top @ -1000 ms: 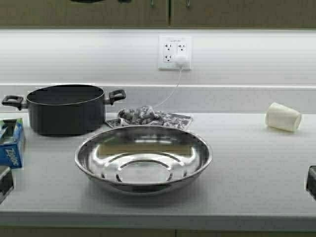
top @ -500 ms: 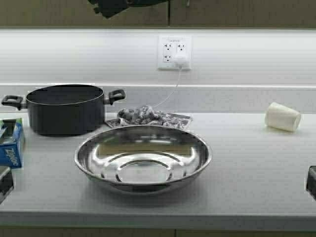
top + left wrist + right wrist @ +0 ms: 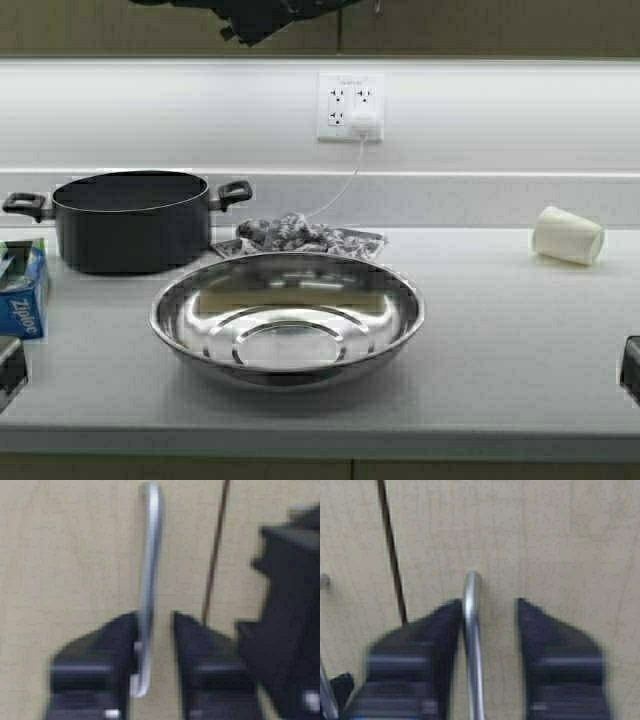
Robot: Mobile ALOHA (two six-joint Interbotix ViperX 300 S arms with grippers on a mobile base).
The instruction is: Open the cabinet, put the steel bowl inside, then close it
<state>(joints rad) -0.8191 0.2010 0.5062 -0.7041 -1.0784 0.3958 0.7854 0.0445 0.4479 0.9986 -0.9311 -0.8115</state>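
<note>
Here, the left claw (image 3: 154, 645) is seen spread around the metal bar handle (image 3: 149, 580) of the cabinet (image 3: 60, 555); its two fingers stand on each side of the bar and are not yet clenched on it. The right claw (image 3: 487, 650) is also released, with the other handle (image 3: 472, 645) between its fingers, nearer to one finger than to the other. In the high view, dark arm parts (image 3: 270, 15) are seen at the upper centre of the frame, before the closed cabinet doors.

The handles are judged to be stiff, thin and smooth, so each should be gripped across the bar, near its middle.

The steel bowl (image 3: 287, 318) is found at the lower centre of the frame, on the desk (image 3: 500, 340), well below the claws. It is empty and shiny. It is judged to be light, rigid and slippery; the thin flared rim is the best place to hold it.

The black pot (image 3: 130, 220) stands at the left, behind the bowl; nothing is seen inside it. A white cup (image 3: 567, 236) lies on its side at the right.
</note>
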